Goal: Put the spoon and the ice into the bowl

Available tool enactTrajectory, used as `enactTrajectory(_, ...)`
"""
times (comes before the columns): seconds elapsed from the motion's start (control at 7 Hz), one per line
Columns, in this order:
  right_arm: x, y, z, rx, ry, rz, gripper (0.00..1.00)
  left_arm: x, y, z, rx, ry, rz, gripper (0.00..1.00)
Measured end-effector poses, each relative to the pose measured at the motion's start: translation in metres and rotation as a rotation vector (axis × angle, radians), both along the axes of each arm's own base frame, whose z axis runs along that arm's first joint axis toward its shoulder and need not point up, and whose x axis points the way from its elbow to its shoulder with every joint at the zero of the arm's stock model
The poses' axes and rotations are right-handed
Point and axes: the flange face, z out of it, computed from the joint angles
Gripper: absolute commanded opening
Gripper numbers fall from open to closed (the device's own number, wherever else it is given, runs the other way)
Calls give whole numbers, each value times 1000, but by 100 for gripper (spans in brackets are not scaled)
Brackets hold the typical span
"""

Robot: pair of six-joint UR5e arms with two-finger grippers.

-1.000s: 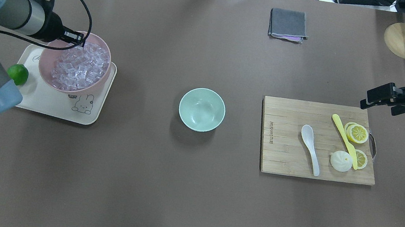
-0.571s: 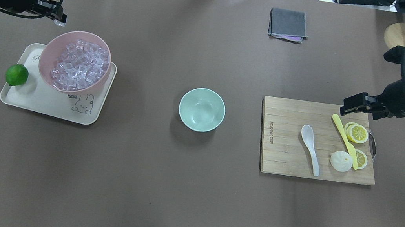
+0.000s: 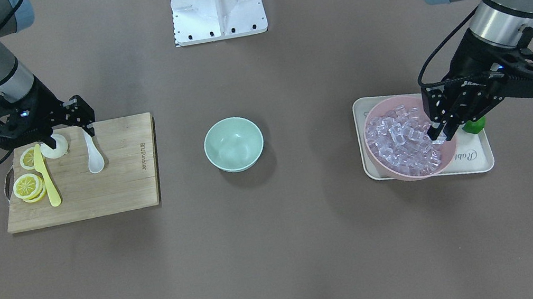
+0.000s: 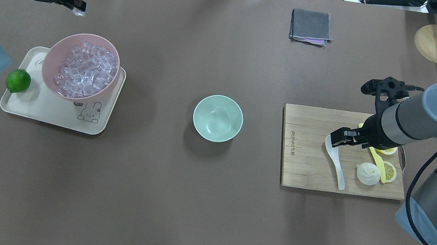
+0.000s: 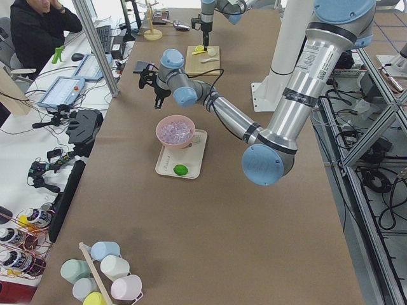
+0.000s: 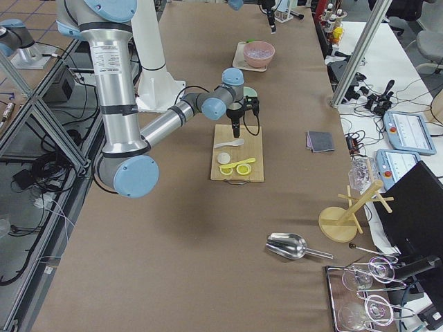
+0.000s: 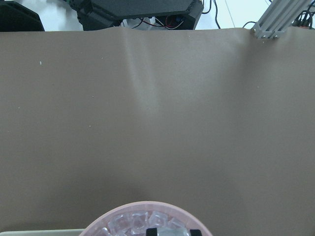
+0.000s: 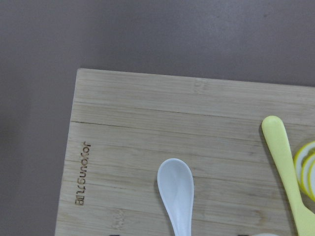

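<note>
The white spoon point(image 4: 335, 156) lies on the wooden cutting board point(image 4: 302, 168), scoop toward the far side; it also shows in the right wrist view point(image 8: 176, 191). My right gripper point(image 4: 340, 139) is open and hovers over the spoon, fingers either side of it point(image 3: 71, 135). The mint-green bowl point(image 4: 218, 118) stands empty at mid-table. Ice cubes point(image 4: 87, 70) fill the pink bowl point(image 4: 49, 60). My left gripper point(image 4: 76, 8) is raised over that bowl's far side, shut on one ice cube point(image 4: 78, 12).
The pink bowl sits on a cream tray point(image 4: 48, 115) with a lime point(image 4: 18, 80). A yellow plastic knife point(image 4: 377, 162), lemon slices point(image 4: 389, 171) and a white bun point(image 4: 367, 174) share the board. A folded grey cloth point(image 4: 311, 26) and a wooden stand point(image 4: 435, 42) are at the back.
My left gripper lifted out of the pink bowl with an ice cube and rose. My right arm swung in from the right over the board, to above the spoon.
</note>
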Motion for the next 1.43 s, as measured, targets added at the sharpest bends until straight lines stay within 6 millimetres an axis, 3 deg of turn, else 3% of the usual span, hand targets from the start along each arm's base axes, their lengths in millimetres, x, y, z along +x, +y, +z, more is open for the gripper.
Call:
enactTrajectory(0.29,-22,6,20,-6,43,-28,70,11,-1,-17,-14,6,-22,0)
enactTrajectory(0.57,-39,11,35,-20,71,-51,70,17,0,-20,-8,1,-28,0)
enactTrajectory(1.43,-60,17,44,-36,89,-75,61,19,2,-25,10,0,-20,0)
